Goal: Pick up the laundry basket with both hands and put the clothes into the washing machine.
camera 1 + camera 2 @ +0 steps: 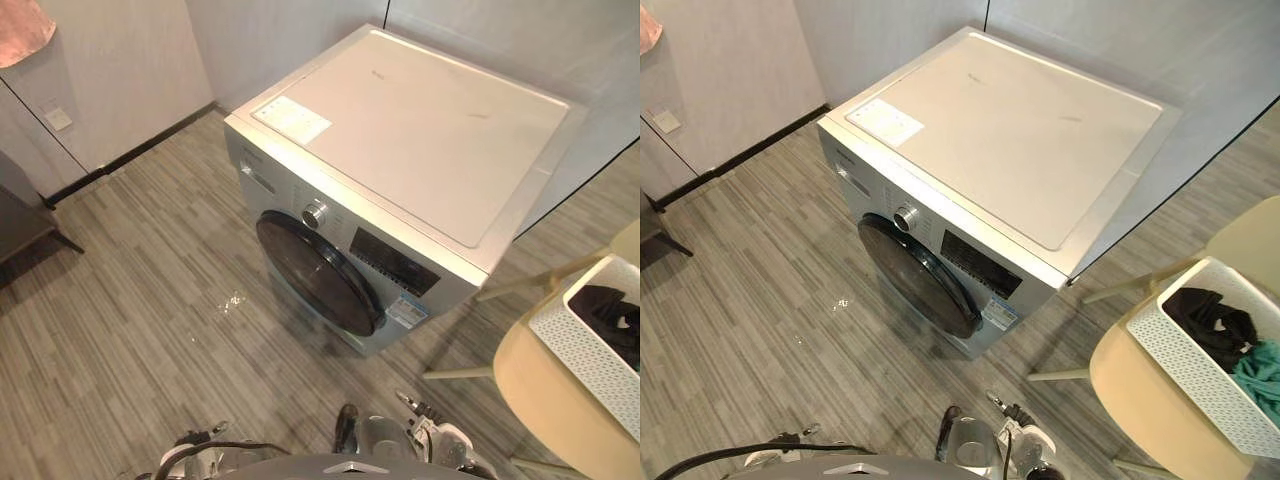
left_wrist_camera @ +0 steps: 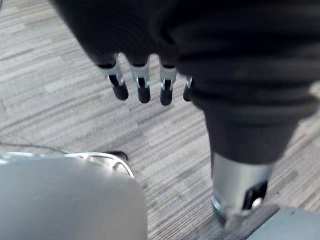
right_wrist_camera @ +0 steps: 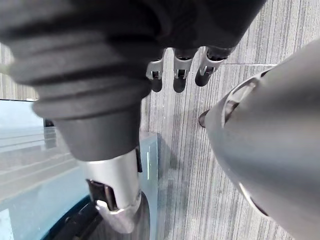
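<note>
The white perforated plastic laundry basket of black and teal clothes sits on a pale yellow chair at lower right, near the central silver front-loading washing machine, whose door is closed, while the left hand and right hand hang relaxed and empty.

No print can be read anywhere. The washing machine has a white sticker on its top by the front left corner, with lines of print too small to read. A small blue-and-white label sits on its front, just right of the door, and is illegible. The dark display panel on its front band shows no legible digits. A faint mark near the top's back edge is unreadable.
</note>
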Motion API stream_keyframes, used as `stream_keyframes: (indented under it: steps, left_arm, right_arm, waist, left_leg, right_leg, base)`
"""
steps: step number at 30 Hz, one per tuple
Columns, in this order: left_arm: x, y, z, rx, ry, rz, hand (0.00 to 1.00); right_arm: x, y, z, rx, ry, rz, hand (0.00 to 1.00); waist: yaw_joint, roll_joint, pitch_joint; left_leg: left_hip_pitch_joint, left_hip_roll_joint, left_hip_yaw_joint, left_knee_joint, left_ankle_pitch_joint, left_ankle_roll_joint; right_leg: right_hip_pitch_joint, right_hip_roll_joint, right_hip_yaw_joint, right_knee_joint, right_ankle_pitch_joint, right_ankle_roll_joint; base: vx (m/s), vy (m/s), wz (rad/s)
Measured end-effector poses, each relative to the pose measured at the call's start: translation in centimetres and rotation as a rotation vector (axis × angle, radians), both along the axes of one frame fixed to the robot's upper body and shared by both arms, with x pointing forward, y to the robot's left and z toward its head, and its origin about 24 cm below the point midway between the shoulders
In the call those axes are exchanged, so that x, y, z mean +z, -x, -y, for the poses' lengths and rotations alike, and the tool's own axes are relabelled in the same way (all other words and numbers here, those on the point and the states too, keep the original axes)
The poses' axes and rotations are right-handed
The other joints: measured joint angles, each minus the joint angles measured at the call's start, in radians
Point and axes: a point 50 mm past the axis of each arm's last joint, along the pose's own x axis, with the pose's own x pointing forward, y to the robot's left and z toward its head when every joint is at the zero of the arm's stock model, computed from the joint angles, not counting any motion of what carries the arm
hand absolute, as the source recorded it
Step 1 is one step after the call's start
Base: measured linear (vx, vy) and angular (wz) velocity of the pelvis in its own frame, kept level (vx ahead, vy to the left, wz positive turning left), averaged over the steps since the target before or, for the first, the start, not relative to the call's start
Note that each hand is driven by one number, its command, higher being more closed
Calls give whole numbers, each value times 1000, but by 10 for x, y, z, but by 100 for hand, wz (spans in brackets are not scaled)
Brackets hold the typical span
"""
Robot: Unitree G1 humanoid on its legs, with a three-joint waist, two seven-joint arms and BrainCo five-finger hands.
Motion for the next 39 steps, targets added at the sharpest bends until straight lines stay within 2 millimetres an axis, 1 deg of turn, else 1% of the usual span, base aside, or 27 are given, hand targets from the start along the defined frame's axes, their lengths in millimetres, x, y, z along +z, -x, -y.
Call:
stream_keyframes:
  steps: [1, 2, 3, 4, 6, 8, 10, 12, 13, 14, 15, 16, 17, 19, 20, 21, 22, 23, 24, 25, 28, 29, 30, 31, 33, 37, 39]
  left_arm:
    - [0, 0, 1, 7, 3, 4, 0]
    - [0, 0, 0, 22, 0, 8, 0]
    - [1, 0, -1, 26, -6, 10, 0]
    - [1, 0, -3, 30, -12, 13, 0]
    - [2, -1, -6, 31, -20, 14, 0]
    - [1, 5, -7, 35, -19, -5, 0]
    - [0, 10, -7, 40, -17, -22, 0]
    - [-1, 13, -7, 57, -14, -26, 0]
    - [-1, 15, -7, 60, -14, -30, 0]
    - [-1, 17, -7, 71, -10, -35, 0]
    - [-3, 23, -4, 97, -2, -44, 0]
    - [-3, 27, -3, 107, 4, -53, 0]
    - [-5, 33, 0, 116, 9, -66, 0]
    - [-5, 35, 1, 120, 7, -75, 0]
    - [-5, 36, 2, 123, 4, -79, 0]
    - [-5, 37, 1, 128, 2, -81, 0]
    - [-5, 38, 2, 133, 5, -84, 0]
    - [-7, 42, 7, 144, 18, -102, 0]
    - [-8, 45, 10, 147, 26, -113, 0]
    - [-7, 45, 7, 143, 22, -120, 0]
    - [-5, 39, -1, 94, -10, -109, 0]
    - [-5, 37, -2, 83, -14, -101, 0]
    - [-3, 29, -2, 58, -20, -80, 0]
    - [-3, 25, -3, 43, -25, -72, 0]
    - [0, 13, -4, -3, -43, -32, 0]
    - [1, 8, -2, -48, -38, -14, 0]
    - [1, 9, -2, -76, -39, -19, 0]
  right_arm:
    - [1, -3, -2, 9, 1, 8, 0]
    - [3, -7, -2, 19, 10, 25, 0]
    - [3, -7, -3, 24, 12, 28, 0]
    - [7, -14, -6, 43, 17, 55, 0]
    - [12, -24, -6, 47, 27, 90, 0]
    - [12, -24, -5, 46, 31, 92, 0]
    - [11, -21, -6, 48, 28, 84, 0]
    - [8, -16, -10, 61, 22, 70, 0]
    - [7, -15, -11, 65, 19, 67, 0]
    - [8, -16, -13, 83, 20, 71, 0]
    - [11, -19, -14, 111, 31, 87, 0]
    - [12, -19, -13, 125, 40, 94, 0]
    - [13, -17, -11, 132, 52, 101, 0]
    - [18, -22, -8, 141, 77, 123, 0]
    - [24, -29, -7, 153, 95, 157, 0]
    - [31, -36, -7, 173, 112, 193, 0]
    - [34, -40, -7, 191, 122, 211, 0]
    - [37, -40, -6, 212, 139, 228, 0]
    - [38, -41, -5, 221, 146, 234, 0]
    - [38, -38, -9, 227, 140, 236, 0]
    - [25, -14, -25, 223, 62, 192, 0]
    - [25, -11, -26, 226, 53, 187, 0]
    - [27, -11, -26, 233, 52, 204, 0]
    - [30, -13, -26, 239, 51, 219, 0]
    - [40, -17, -27, 290, 54, 285, 0]
    - [55, -18, -24, 332, 70, 366, 0]
    - [70, -20, -22, 376, 113, 432, 0]
  waist:
    - [3, -4, 11]
    - [17, -4, 10]
    - [22, -7, 8]
    - [26, -18, 7]
    - [29, -28, 8]
    - [36, -30, 8]
    - [36, -31, 8]
    - [36, -39, 12]
    - [37, -39, 14]
    - [42, -35, 20]
    - [46, -25, 24]
    - [45, -18, 28]
    - [47, -15, 31]
    - [44, -7, 29]
    - [39, -6, 29]
    - [41, -7, 28]
    - [43, -4, 25]
    - [43, 14, 14]
    - [41, 32, 5]
    - [39, 14, -8]
    - [23, -22, -48]
    - [22, -23, -56]
    - [26, -22, -58]
    - [25, -21, -58]
    - [16, -17, -61]
    - [17, -10, -68]
    - [18, -10, -76]
  left_leg:
    - [12, -15, -24, -64, 29, -3]
    - [17, -23, -30, -83, 83, -11]
    - [21, -26, -33, -85, 89, -12]
    - [13, -31, -44, -86, 89, -12]
    - [2, -39, -52, -87, 90, -11]
    - [1, -48, -51, -85, 90, -11]
    - [-1, -56, -51, -67, 90, -10]
    - [-40, -54, -48, 38, 79, -9]
    - [-75, -40, -45, 126, 59, -11]
    - [-137, -8, -45, 286, 43, -12]
    - [-192, 27, -56, 442, 47, -6]
    - [-212, 41, -73, 499, 53, 2]
    - [-246, 49, -107, 573, 66, 1]
    - [-247, 51, -117, 540, 30, 5]
    - [-245, 49, -124, 455, 4, 1]
    - [-236, 47, -131, 331, 2, -4]
    - [-222, 45, -131, 257, 16, -6]
    - [-196, 47, -133, 134, 59, -9]
    - [-187, 51, -130, 102, 93, -35]
    - [-167, 22, -109, 85, 87, -23]
    - [-115, -53, -89, -14, 112, 9]
    - [-112, -63, -83, -31, 117, 14]
    - [-101, -78, -72, -57, 123, 22]
    - [-100, -84, -70, -61, 123, 22]
    - [-98, -95, -68, -70, 123, 23]
    - [-79, -86, -68, -92, 124, 23]
    - [-75, -80, -68, -116, 135, 12]
  right_leg:
    - [24, 1, -9, -9, 0, 0]
    - [36, 3, -10, -10, -1, 2]
    - [41, 3, -8, -17, 3, 9]
    - [46, 2, -9, -36, 9, 18]
    - [51, -2, -13, -71, 23, 38]
    - [61, -8, -12, -91, 35, 48]
    - [73, -17, -13, -103, 38, 51]
    - [92, -24, -4, -121, 36, 52]
    - [97, -27, 4, -128, 28, 51]
    - [104, -21, 20, -128, 14, 45]
    - [113, -8, 38, -123, 11, 42]
    - [123, 0, 44, -121, 9, 40]
    - [129, 0, 63, -109, 1, 41]
    - [117, -5, 95, -101, 0, 41]
    - [101, -10, 117, -95, 0, 44]
    - [78, -18, 139, -84, 2, 55]
    - [63, -21, 153, -75, 2, 61]
    - [32, -17, 178, -51, -5, 80]
    - [23, -15, 187, -39, -9, 92]
    - [29, -39, 212, -52, 1, 116]
    - [91, -84, 206, -184, 73, 154]
    - [96, -89, 205, -206, 85, 158]
    - [108, -96, 208, -246, 108, 164]
    - [117, -99, 209, -263, 119, 167]
    - [131, -104, 206, -304, 146, 172]
    - [146, -89, 203, -320, 147, 171]
    - [144, -78, 203, -332, 149, 169]
  base:
    - [14, 21, 16]
    - [0, 34, 11]
    - [-1, 56, 9]
    - [1, 91, 20]
    - [13, 94, 25]
    - [-6, 94, 8]
    - [-28, 70, 8]
    - [-63, -15, 7]
    - [-100, -36, -12]
    - [-117, -56, -37]
    - [-97, -58, -44]
    - [-54, -22, -49]
    - [1, 39, -48]
    - [7, 58, -45]
    - [2, 102, -44]
    - [6, 136, -49]
    - [32, 261, -62]
    - [44, 258, -54]
    - [68, 268, -55]
    - [110, 172, -26]
    - [172, 220, -1]
    - [160, 176, -8]
    - [115, 118, -13]
    - [130, 118, -14]
    - [114, 75, -7]
    - [53, -18, -3]
    - [18, -43, -6]
